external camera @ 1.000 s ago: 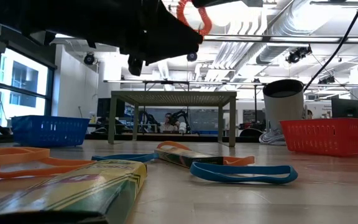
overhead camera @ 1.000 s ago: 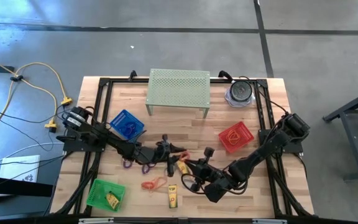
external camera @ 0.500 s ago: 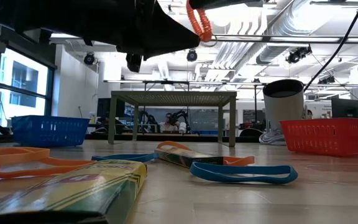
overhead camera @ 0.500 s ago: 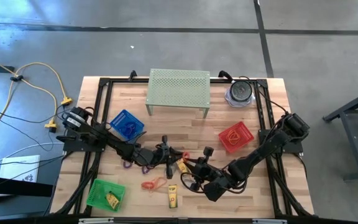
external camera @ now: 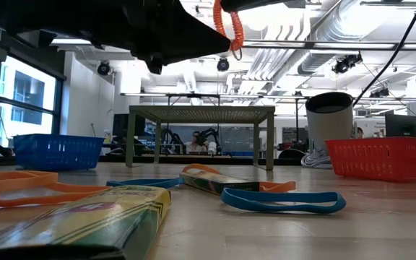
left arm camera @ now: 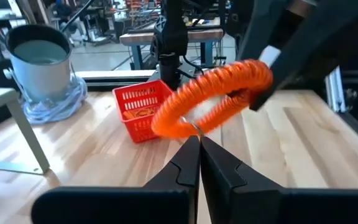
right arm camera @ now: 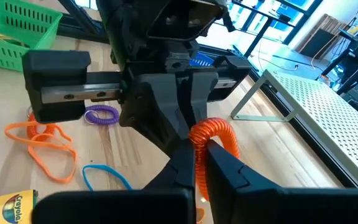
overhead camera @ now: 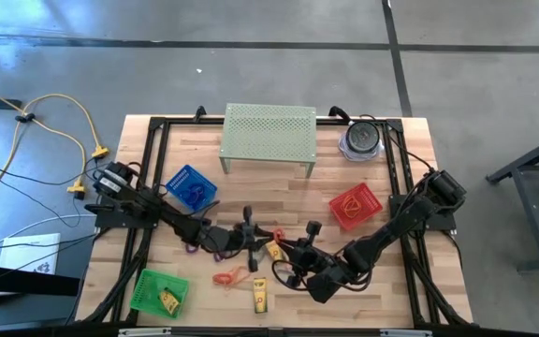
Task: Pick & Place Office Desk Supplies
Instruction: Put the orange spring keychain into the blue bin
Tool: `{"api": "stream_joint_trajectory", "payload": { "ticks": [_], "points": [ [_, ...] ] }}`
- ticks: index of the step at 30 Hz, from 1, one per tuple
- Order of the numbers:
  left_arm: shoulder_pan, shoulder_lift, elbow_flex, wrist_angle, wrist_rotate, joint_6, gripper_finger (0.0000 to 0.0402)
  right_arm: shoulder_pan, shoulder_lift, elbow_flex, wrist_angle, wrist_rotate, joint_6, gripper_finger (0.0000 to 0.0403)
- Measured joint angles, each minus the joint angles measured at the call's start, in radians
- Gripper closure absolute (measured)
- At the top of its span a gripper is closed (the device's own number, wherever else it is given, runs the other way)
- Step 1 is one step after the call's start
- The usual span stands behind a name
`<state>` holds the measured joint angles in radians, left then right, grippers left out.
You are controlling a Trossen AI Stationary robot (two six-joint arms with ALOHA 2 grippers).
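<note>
**A:** How many end effectors were at work, and on what?

**B:** Two. The left end effector point(left arm camera: 199, 144) and the right end effector point(right arm camera: 199, 146) met above the middle of the counter point(overhead camera: 279, 187), each with its fingers pinched fully together on the same orange coiled loop point(left arm camera: 213, 93). The loop hung in the air between them, clear of the wood.

**A:** And what lay loose?

**B:** In the low view, one blue band point(external camera: 284, 200) lay flat near the front, and one orange band point(external camera: 20, 184) sat off to the side. The right wrist view showed one purple coiled loop point(right arm camera: 101, 114) on the wood beside tangled orange bands. One yellow crayon box point(overhead camera: 260, 296) lay near the front edge, and a second small yellow block point(overhead camera: 275, 251) lay close under the two arms.

**A:** How many baskets?

**B:** Three: one blue basket point(overhead camera: 193, 189) behind the left arm, one red basket point(overhead camera: 356, 206) beside the right arm with something orange inside it, and one green basket point(overhead camera: 158, 291) at the front left corner holding a yellow piece.

**A:** Anything else standing about?

**B:** One pale green perforated stand point(overhead camera: 269, 136) at the back, and one grey cup point(overhead camera: 361, 139) at the back right corner. The arms themselves hid part of the counter's middle from above.
</note>
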<state>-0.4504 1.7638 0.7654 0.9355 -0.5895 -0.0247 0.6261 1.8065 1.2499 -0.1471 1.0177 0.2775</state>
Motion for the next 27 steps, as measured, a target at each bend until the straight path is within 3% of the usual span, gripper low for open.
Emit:
{"api": "stream_joint_trajectory", "payload": {
  "ticks": [4,8,16,22,27],
  "points": [
    [-0.028,0.000,0.000,0.000,-0.037,0.089,0.0372,0.002,0.000,0.000,0.000,0.000,-0.012,0.0398],
    [-0.050,0.000,0.000,0.000,-0.041,0.178,0.0322,0.002,0.000,0.000,0.000,0.000,-0.012,0.0398],
    [-0.059,0.000,0.000,0.000,-0.138,0.193,0.0222,0.002,0.000,0.000,-0.002,-0.006,-0.010,0.0399],
    [-0.063,0.000,0.000,0.000,-0.225,0.192,0.0209,0.002,0.000,0.000,-0.088,-0.004,0.068,0.0399],
    [-0.064,0.000,0.000,0.013,-0.186,0.175,0.0209,-0.004,0.000,0.000,-0.098,-0.091,0.084,0.0399]
  ]
}}
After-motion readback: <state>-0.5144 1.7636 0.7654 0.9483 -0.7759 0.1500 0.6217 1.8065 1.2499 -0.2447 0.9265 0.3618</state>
